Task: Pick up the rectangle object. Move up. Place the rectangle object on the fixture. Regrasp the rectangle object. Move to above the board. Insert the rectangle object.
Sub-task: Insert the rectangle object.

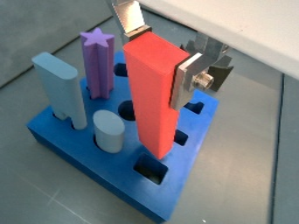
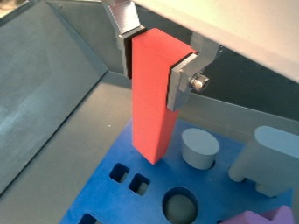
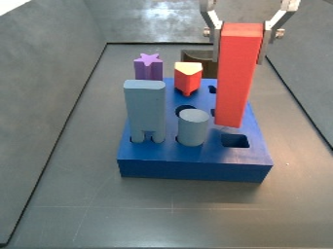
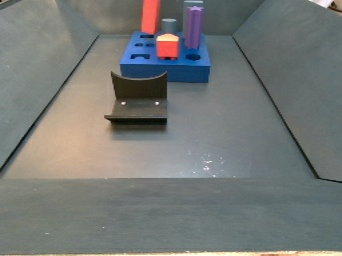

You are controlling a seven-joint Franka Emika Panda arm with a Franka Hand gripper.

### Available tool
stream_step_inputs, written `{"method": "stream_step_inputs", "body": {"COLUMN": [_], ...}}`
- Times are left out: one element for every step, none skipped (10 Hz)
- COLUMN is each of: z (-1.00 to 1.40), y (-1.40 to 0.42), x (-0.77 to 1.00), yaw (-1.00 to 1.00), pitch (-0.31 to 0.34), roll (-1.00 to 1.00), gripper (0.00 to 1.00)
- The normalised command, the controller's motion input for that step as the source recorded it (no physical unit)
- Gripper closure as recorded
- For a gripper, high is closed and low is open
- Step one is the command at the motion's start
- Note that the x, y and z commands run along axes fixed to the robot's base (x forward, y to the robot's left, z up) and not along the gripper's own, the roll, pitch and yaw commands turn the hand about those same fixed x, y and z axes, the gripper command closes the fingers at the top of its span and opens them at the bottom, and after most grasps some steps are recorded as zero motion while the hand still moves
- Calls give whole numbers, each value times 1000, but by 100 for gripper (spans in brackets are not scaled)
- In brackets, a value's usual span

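Red rectangle object point(image 1: 155, 96), clamped in the tool point(image 1: 158, 52), hides board point(image 1: 82, 144) holes.

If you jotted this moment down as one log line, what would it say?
stage: insert | gripper: shut on rectangle object, upright | position: above board, lower end near square hole | fixture: empty

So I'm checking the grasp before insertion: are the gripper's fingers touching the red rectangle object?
Touching. In both wrist views the gripper holds the rectangle object above the board; a silver finger lies flat against its side.
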Motion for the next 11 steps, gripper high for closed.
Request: {"method": "stream_step_inputs", "body": {"z": [0,0,0,0,0,0,0,0,-40,-66,-114], "y": [123,89,83,117,0,0,0,17,131,140,126], "x": [3,0,-63,0,-57,0,0,0,-194,-169,-106], "yaw": [197,160,200,274,91,0,0,0,249,440,574], "pitch": [-446,-323,-121,-219,-37,4,0,0,-40,-4,0], "roll": [-320,-239,-147,-260,-31,-16,-4,-31,-431,-449,-439], "gripper": [100,100,100,100,100,100,100,100,100,100,100]}}
